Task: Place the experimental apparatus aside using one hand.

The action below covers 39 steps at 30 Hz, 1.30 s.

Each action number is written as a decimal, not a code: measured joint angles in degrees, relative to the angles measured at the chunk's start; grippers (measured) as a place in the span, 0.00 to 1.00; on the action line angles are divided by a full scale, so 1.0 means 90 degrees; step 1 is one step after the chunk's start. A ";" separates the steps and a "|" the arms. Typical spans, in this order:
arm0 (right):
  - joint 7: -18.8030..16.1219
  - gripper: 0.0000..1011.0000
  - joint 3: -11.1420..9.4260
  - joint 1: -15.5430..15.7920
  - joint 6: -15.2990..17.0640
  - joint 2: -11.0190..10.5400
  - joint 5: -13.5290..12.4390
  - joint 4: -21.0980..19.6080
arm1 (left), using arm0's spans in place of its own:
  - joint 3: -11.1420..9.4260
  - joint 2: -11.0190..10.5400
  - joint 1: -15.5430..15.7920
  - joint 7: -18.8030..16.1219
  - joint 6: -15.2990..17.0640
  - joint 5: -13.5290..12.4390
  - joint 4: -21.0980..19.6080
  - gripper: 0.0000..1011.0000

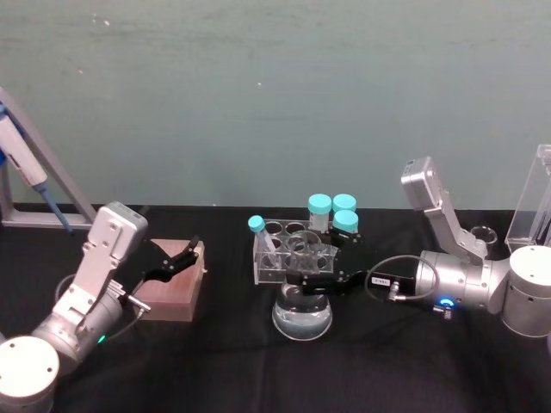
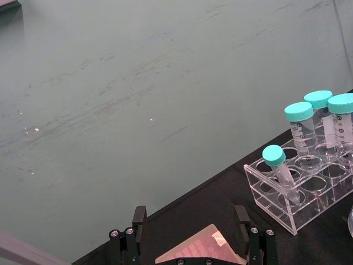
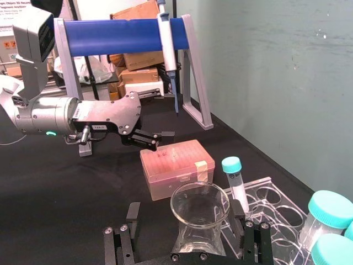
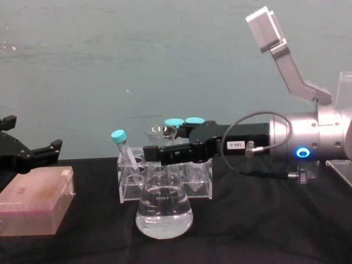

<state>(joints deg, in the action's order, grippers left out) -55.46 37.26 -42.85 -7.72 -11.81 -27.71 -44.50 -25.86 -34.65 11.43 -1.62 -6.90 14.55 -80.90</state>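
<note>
The conical flask [image 1: 301,318] stands upright on the black tabletop [image 1: 215,370], near the middle and just in front of a clear tube rack [image 1: 267,268]. It is clear glass with a wide round base that narrows to a short neck and a flared open mouth. Clear liquid fills the lower part of the body, and a small printed mark shows on its side in the chest view.

The right gripper [image 1: 300,279] reaches in from the right at neck height. Its black jaws are spread wide with the neck between them, and the right wrist view shows a gap on each side, so they are not clamped on the glass. A blue ring glows on the silver wrist behind it.

The rack holds four teal-capped tubes [image 1: 331,211], one leaning in a front hole and three upright at the back. At the far right edge of the head view stands a tall clear acrylic stand [image 1: 534,198], with a small round glass rim [image 1: 484,232] near its foot (too small to tell more).

The left gripper [image 1: 185,256] hangs over a pinkish tip box [image 1: 172,292] on the left of the tabletop, jaws wide apart and holding nothing
</note>
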 joint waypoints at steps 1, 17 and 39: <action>-0.0001 0.99 0.0002 -0.0005 -0.0002 0.0009 0.0000 0.0013 | 0.0000 0.0000 0.0000 0.0000 0.0000 0.0000 0.0000 0.99; 0.0009 0.99 -0.0006 -0.0054 -0.0011 0.0109 0.0034 0.0197 | 0.0000 0.0000 0.0000 0.0000 0.0000 0.0000 0.0000 0.99; 0.0038 0.99 -0.0042 -0.0116 -0.0031 0.0254 0.0110 0.0407 | 0.0000 0.0000 0.0000 0.0000 0.0000 0.0000 0.0000 0.99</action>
<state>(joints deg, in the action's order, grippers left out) -55.11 36.89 -43.89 -8.01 -9.52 -26.72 -40.83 -25.86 -34.65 11.43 -1.62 -6.91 14.55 -80.90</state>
